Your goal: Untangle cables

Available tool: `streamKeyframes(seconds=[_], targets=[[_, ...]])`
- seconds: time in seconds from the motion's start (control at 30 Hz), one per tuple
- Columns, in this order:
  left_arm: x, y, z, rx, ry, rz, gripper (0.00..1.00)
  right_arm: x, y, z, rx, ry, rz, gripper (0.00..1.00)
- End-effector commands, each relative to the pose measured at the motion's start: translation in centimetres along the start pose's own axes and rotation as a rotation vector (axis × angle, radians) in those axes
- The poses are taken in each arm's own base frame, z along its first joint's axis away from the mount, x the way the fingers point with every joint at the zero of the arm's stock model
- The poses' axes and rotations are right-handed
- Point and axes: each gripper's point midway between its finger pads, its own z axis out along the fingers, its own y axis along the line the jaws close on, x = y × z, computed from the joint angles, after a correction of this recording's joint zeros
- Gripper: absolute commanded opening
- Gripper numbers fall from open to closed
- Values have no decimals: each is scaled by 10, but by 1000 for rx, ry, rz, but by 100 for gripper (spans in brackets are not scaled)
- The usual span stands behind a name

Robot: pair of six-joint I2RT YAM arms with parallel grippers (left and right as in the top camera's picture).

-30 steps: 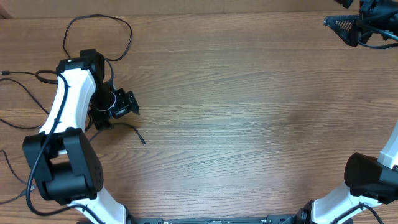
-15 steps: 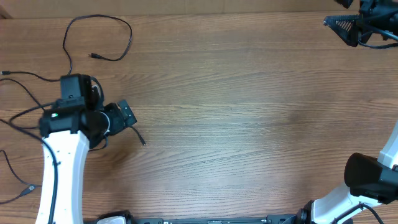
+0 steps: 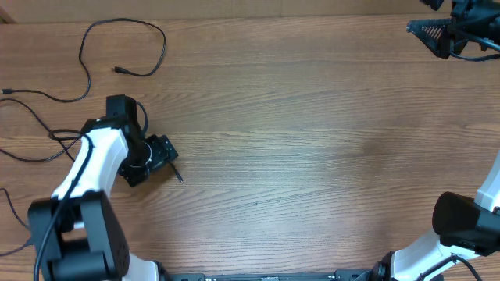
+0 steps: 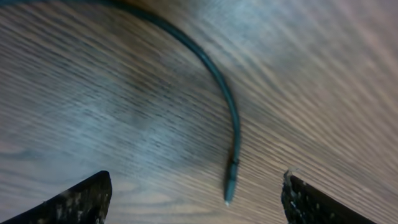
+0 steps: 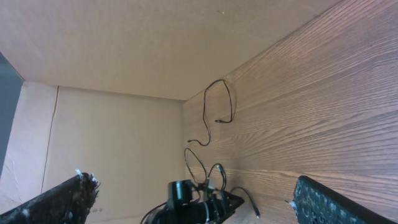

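Note:
Several thin black cables lie loose at the table's left. One makes a big loop [image 3: 162,47] at the far left. Another [image 3: 31,95] runs off the left edge. A short strand ends in a small plug [image 3: 179,176] just right of my left gripper [image 3: 160,152]. In the left wrist view this strand [image 4: 231,124] curves down to its plug [image 4: 230,186], which lies on the wood between the open, empty fingers of my left gripper [image 4: 194,182]. My right gripper [image 3: 430,33] is held high at the far right, open and empty [image 5: 194,182]. From there the loop [image 5: 229,99] shows far off.
The wooden table [image 3: 312,140] stretches between the two arms. A tan cardboard wall [image 5: 112,124] stands along its far side. The left arm's white link [image 3: 90,160] lies over part of the cables. Thicker arm cables trail at the front left [image 3: 16,211].
The left arm has swung and its gripper has shifted a little toward the front, closer to the short strand's plug. The cables and the right arm have not moved.

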Motion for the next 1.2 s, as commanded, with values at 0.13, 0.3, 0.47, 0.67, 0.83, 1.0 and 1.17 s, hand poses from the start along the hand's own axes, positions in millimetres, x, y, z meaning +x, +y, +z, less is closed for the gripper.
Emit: streamKeyframes(seconds=[0.13,0.3,0.47,0.67,0.83,1.0,1.17], targets=[[6,-1,30,-49,63,13,86,-1,3,-4,0,-13,-19,100],[5,2,45,-133,50,57,80,-1,2,-4,0,-13,-18,100],[11,4,55,-225,49,89,78,-1,2,-4,0,-13,-18,100],[16,2,60,-228,68,72,48,-1,2,-4,0,-13,-19,100],[17,3,60,-230,71,73,5,-1,3,-4,0,-13,-19,100],[23,9,53,-264,103,69,4,-1,2,-4,0,-13,-18,100],[20,15,23,-344,107,30,4,-1,2,-4,0,-13,-18,100]])
